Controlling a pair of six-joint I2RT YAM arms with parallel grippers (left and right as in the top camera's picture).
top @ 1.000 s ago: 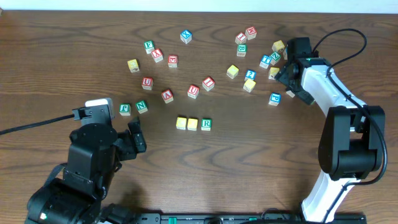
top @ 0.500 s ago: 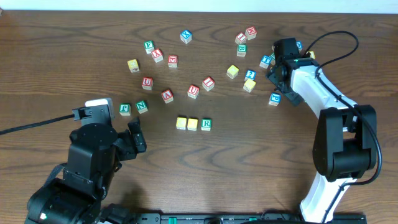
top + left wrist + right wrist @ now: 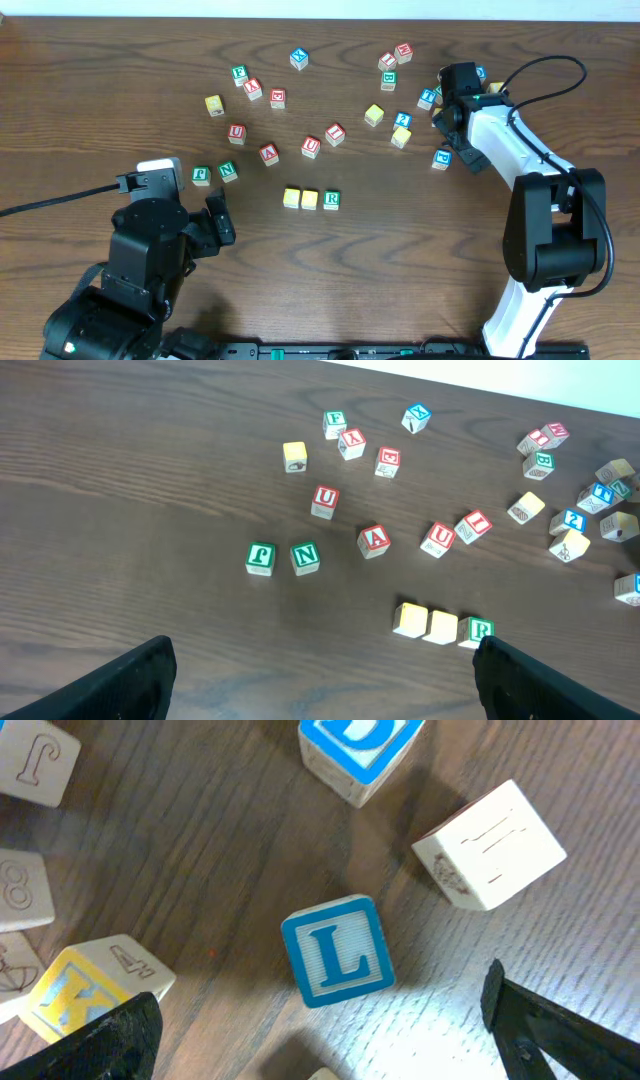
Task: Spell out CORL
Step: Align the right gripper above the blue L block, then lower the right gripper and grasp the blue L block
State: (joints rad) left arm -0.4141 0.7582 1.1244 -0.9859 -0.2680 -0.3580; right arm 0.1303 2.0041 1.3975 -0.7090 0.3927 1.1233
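The blue L cube (image 3: 337,951) lies flat on the table in the far-right cluster, its letter plain to read from the right wrist. From overhead it cannot be made out, since the right gripper (image 3: 318,1005) hangs over that spot. That gripper's jaws are spread wide to either side of the cube, touching nothing and holding nothing; both fingers are cut off by the frame's lower edge.

The other three stand in a touching row near the table's middle: two yellow cubes (image 3: 291,198) (image 3: 310,199), then the green R cube (image 3: 331,200) at the right end. The yellow faces are too pale to read.

The left gripper (image 3: 320,660) hovers at the near left, jaws wide apart and empty, with only its dark fingertips in view.

Among the loose cubes, a green N (image 3: 305,556) and a red A (image 3: 373,540) are legible; several far-right ones are blurred.

The table (image 3: 120,60) is dark wood grain, with a pale strip along its far edge.
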